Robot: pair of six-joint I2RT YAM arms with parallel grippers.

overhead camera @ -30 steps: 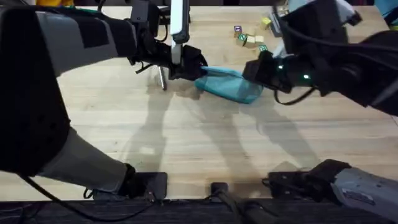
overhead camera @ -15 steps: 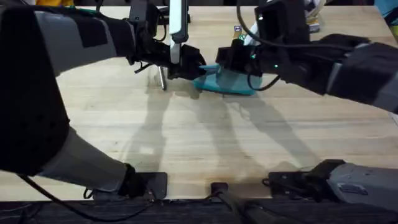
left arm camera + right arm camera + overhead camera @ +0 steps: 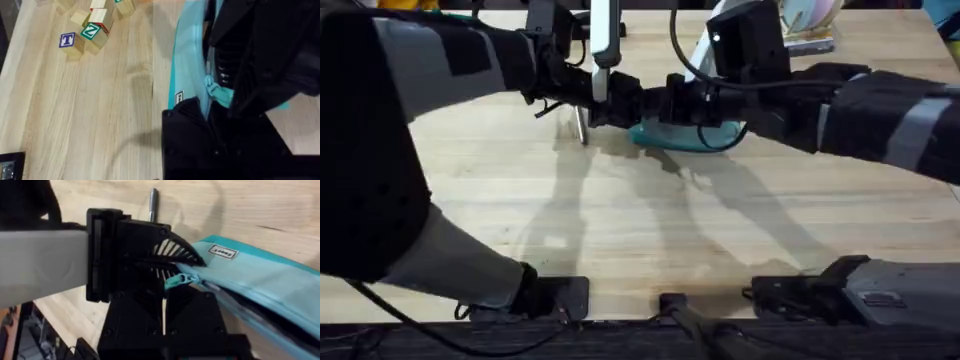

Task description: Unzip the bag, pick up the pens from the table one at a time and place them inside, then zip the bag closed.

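Observation:
The teal bag (image 3: 705, 136) lies on the table (image 3: 650, 230) at the back middle. My left gripper (image 3: 625, 103) is shut on the bag's left end, by the small white label (image 3: 179, 96). My right gripper (image 3: 665, 106) has reached across and meets it there. Its fingertips (image 3: 164, 292) are closed on the teal zipper pull (image 3: 177, 280), which also appears in the left wrist view (image 3: 219, 93). Behind the pull a dark gap runs along the bag's top (image 3: 260, 280). A silver-grey pen (image 3: 582, 125) lies just left of the bag, partly under the left gripper (image 3: 152, 202).
Lettered wooden blocks (image 3: 90, 32) sit on the table beyond the bag. A white upright piece is part of the left arm. Both arms' shadows fall on the bare wood in front of the bag.
My right gripper has travelled left along the bag's top, from its right end to its left end beside the left gripper. The bag now lies flatter. The left arm and pen have not moved.

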